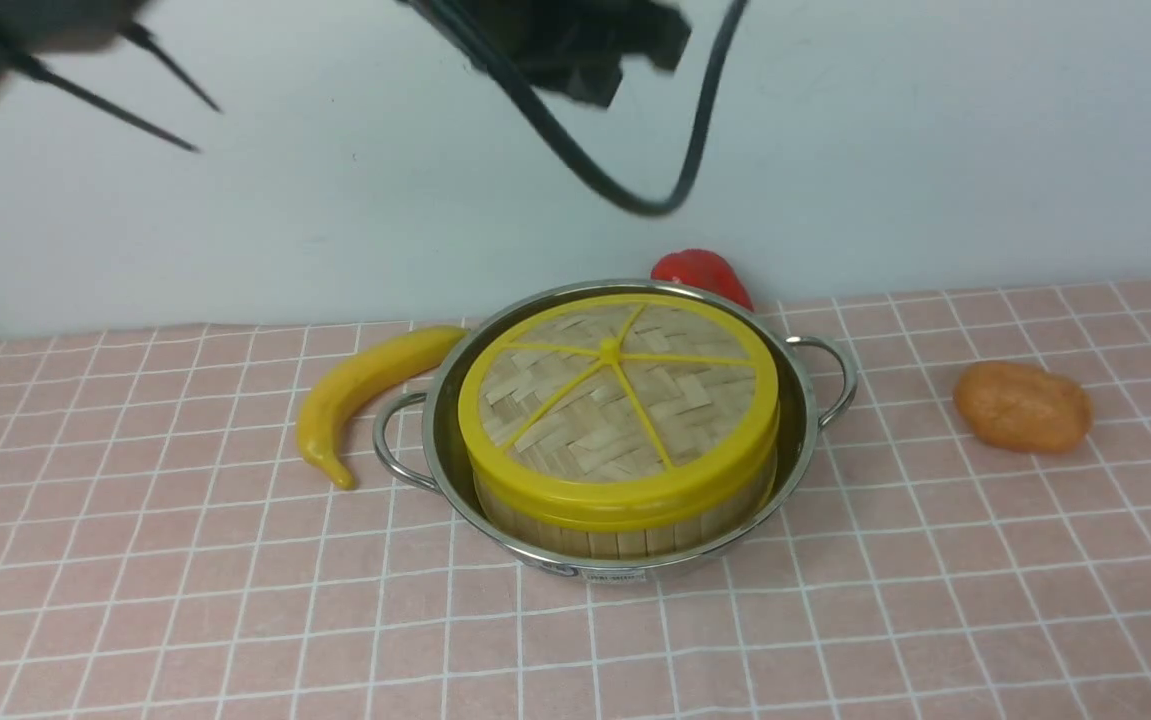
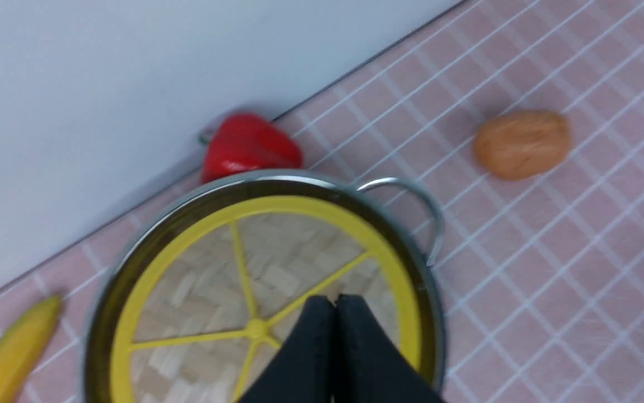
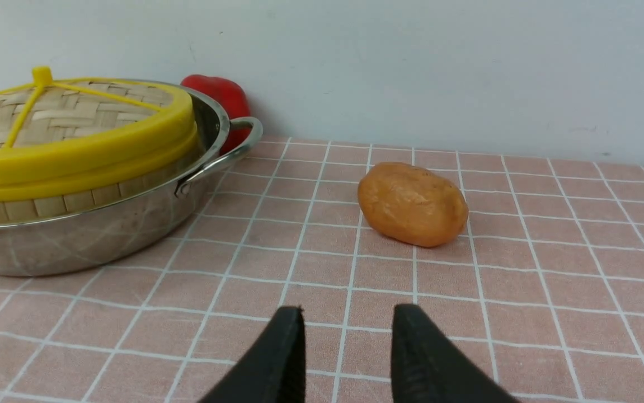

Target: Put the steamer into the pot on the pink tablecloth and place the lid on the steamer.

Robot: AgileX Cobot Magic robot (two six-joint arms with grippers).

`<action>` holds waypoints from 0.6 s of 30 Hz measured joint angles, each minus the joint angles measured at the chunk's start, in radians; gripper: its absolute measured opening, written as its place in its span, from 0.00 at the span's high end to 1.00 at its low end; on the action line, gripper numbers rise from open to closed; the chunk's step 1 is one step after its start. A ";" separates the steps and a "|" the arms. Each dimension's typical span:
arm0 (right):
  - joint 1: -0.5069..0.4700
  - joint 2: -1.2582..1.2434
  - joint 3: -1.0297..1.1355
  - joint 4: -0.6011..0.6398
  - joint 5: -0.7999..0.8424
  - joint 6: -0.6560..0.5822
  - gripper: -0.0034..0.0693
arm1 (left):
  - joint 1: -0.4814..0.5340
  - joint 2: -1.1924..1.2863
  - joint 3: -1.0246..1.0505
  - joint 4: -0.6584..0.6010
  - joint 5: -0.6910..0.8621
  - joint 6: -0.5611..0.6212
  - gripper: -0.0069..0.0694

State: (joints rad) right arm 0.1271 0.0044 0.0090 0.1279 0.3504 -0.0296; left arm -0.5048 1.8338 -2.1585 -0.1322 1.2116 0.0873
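1. Steamer (image 1: pixel 625 520) sits inside the pot (image 1: pixel 803 440) at the middle of the front view, its bamboo-slat wall showing below a yellow rim and above the pot's near edge.
2. Lid (image 1: pixel 610 395) lies flat on top of the steamer, yellow spokes meeting at a central hub, woven bamboo between them.
3. Pot rests on the pink tablecloth (image 1: pixel 185 600), which covers the desk; one wire handle shows at its left side and one at its right, and a small label is at the near side of its wall.
4. Left gripper (image 2: pixel 334 302) appears at the lower middle of the left wrist view, above the lid (image 2: pixel 277 263); its jaws are pressed together with nothing between them. The tips do not touch the lid.
5. Right gripper (image 3: pixel 348 322) appears at the bottom of the right wrist view, low over bare tablecloth (image 3: pixel 551 280); its jaws stand spread apart and hold nothing. It is well apart from the pot (image 3: pixel 92 235).
6. Yellow banana (image 1: pixel 360 395) lies just left of the pot in the front view, close to the left handle.
7. Red pepper (image 1: pixel 703 275) lies behind the pot, at the foot of the pale wall (image 1: pixel 335 200).
8. Brown potato (image 1: pixel 1023 407) lies at the right of the front view, apart from the pot.
9. Dark arm parts and a looping black cable (image 1: pixel 575 160) hang blurred along the top of the front view.
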 joint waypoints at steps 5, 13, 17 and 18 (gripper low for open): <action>0.000 0.000 0.000 0.000 0.000 0.000 0.62 | 0.000 -0.070 -0.001 -0.097 0.002 0.000 0.94; 0.000 0.000 0.000 0.000 0.000 0.000 0.62 | 0.000 -0.074 0.001 -0.103 0.003 0.003 0.93; 0.000 0.000 0.000 0.000 0.000 0.000 0.62 | 0.000 -0.121 0.105 -0.046 -0.027 0.080 0.92; 0.000 0.000 0.000 0.000 0.000 0.000 0.62 | 0.000 -0.158 0.176 -0.034 -0.062 0.115 0.92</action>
State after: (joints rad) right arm 0.1271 0.0044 0.0090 0.1279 0.3504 -0.0296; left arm -0.5048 1.6758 -1.9828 -0.1658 1.1498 0.2026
